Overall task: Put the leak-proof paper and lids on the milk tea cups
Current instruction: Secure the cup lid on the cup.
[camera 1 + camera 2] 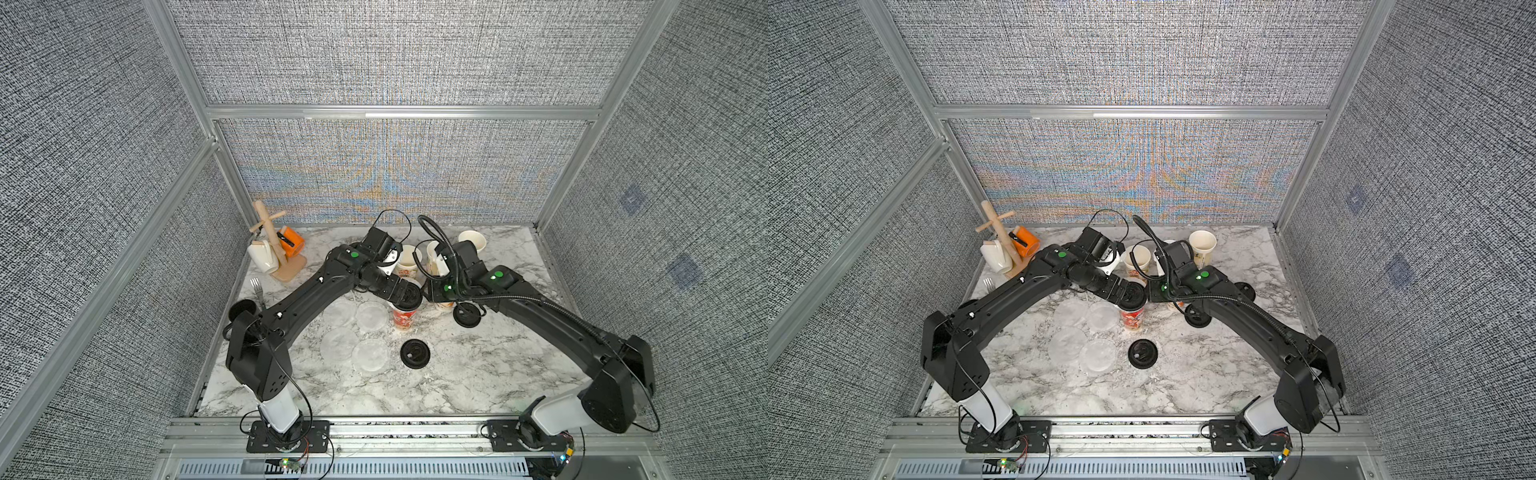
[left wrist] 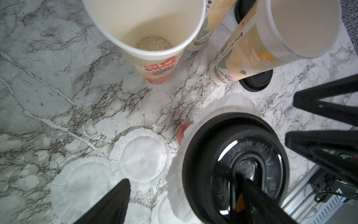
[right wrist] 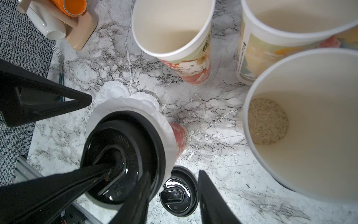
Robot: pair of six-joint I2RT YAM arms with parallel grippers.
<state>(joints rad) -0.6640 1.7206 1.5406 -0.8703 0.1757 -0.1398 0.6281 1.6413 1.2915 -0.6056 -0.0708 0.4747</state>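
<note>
Grey woven-fabric walls [image 1: 395,62] on an aluminium frame box in a white marble-patterned counter [image 1: 478,374]. It is veined grey, flat and hard, so thin film should lie flush on it. Both black arms bend in over its middle. The left pincer [image 2: 186,182] is spread wide, with one finger set in the recess of a round black plastic lid [image 3: 135,124], seemingly to press it home. The right pincer [image 3: 174,173] has its jaws apart with nothing between them, and one finger at the lid's rim, probably steadying it. Under the lid is a tall red-printed paper cup [image 1: 404,322], with a translucent white film disc [image 3: 127,104] frilling out around its rim, so one cup is covered. Other tapered paper cups [image 1: 409,259] behind it have no film yet. Four more film discs [image 1: 370,355] lie flat just beside the red cup, handy for the next pick.
</note>
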